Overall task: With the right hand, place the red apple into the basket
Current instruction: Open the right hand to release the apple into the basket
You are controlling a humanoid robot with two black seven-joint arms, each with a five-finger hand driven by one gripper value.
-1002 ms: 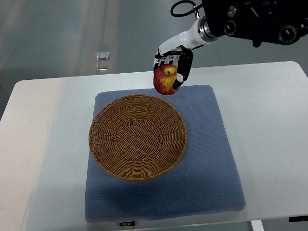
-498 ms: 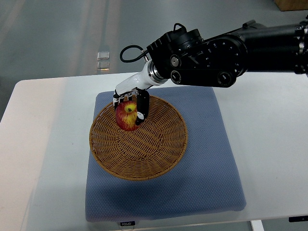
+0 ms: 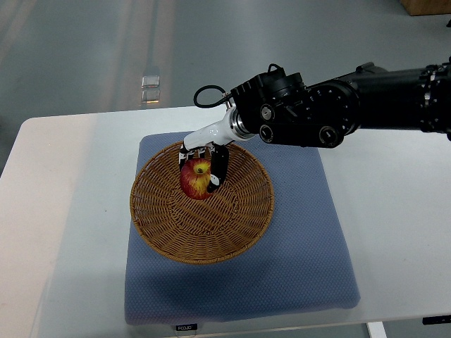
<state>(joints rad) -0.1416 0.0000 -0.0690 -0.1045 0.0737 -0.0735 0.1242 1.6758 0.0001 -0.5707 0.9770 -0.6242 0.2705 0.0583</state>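
A white table fills most of the view, and a blue mat lies flat in the middle of it. The mat's near edge sits close to the table's near edge. There is lots of bare table to the left and to the right of the mat. A round woven basket sits on the left part of the mat. Its left rim comes right up to the mat's left edge. The right part of the mat is bare, and so is the strip in front of the basket.

A big black arm comes in from the right side and reaches over the back of the mat. At its end is the right hand. The hand is over the back part of the basket, inside the rim. Its fingers are curled around a red apple with a yellow patch. They hold it from above and from the right side. The apple is low in the basket's bowl, near the back wall. I cannot tell if it touches the weave yet.
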